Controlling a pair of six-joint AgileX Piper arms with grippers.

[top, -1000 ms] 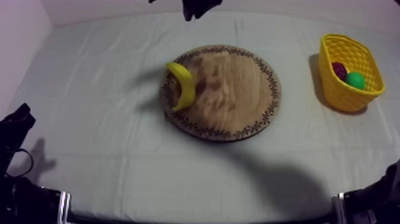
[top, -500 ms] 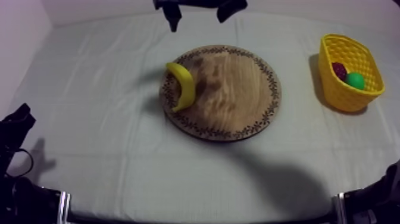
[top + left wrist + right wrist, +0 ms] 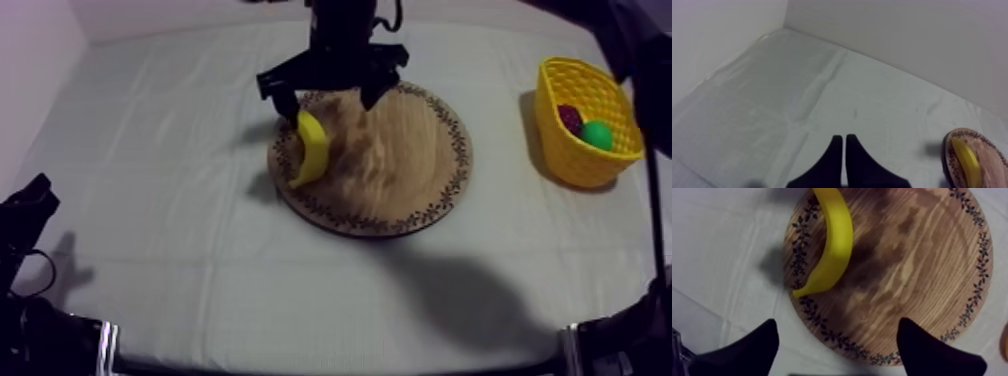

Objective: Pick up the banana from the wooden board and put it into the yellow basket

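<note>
Banana (image 3: 312, 150) at board (image 3: 400, 185) edge, likely light, stiff, smooth, best taken across its middle; right claw (image 3: 327, 100) wide open, empty, above it; left claw (image 3: 844, 142) closed, empty.

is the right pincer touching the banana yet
Apart. The right wrist view shows the open right pincer with bare board and cloth between it and the banana.

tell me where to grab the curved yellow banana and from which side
Grip the curved yellow banana at its thick middle, from straight above: it lies flat at the rim of the round wooden board, long sides exposed, so the open right gripper can probably close across its narrow width.
</note>
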